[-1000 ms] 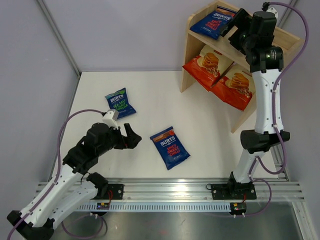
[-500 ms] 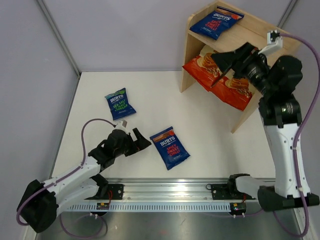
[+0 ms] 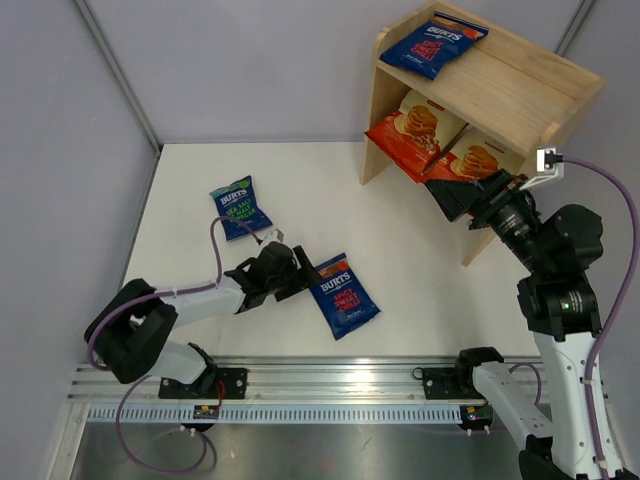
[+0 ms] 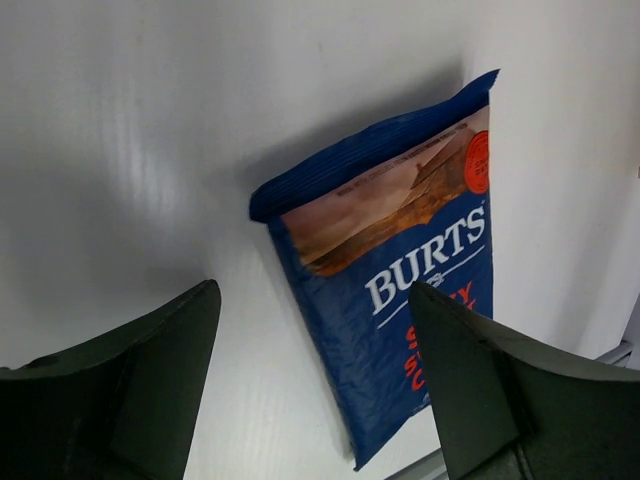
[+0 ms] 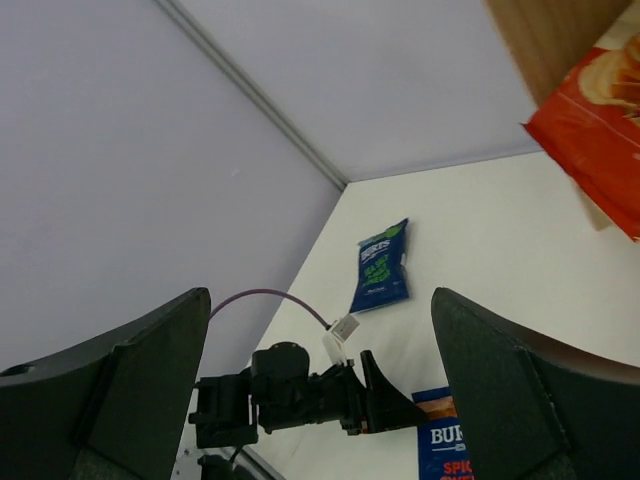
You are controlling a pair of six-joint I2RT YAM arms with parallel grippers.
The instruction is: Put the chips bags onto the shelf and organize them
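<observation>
A red-lettered blue Burts chips bag (image 3: 342, 297) lies flat on the white table. My left gripper (image 3: 305, 280) is low at its left edge, open. In the left wrist view the bag (image 4: 400, 260) has one side between the spread fingers (image 4: 130, 380), untouched. A green-lettered Burts bag (image 3: 238, 207) lies further back on the left. The wooden shelf (image 3: 500, 90) has another Burts bag (image 3: 432, 45) on top and two red cassava bags (image 3: 412, 130) (image 3: 470, 170) on the lower tier. My right gripper (image 3: 450, 190) hangs open and empty in front of the lower tier.
Grey walls close the table at the back and left. A metal rail (image 3: 340, 380) runs along the near edge. The right wrist view looks across the table at the left arm (image 5: 300, 395), the green-lettered bag (image 5: 382, 266) and a cassava bag's corner (image 5: 595, 130).
My left arm stretched right and down to the red-lettered bag, its jaws narrowing slightly. My right arm pulled back at about the same height to the lower tier's front.
</observation>
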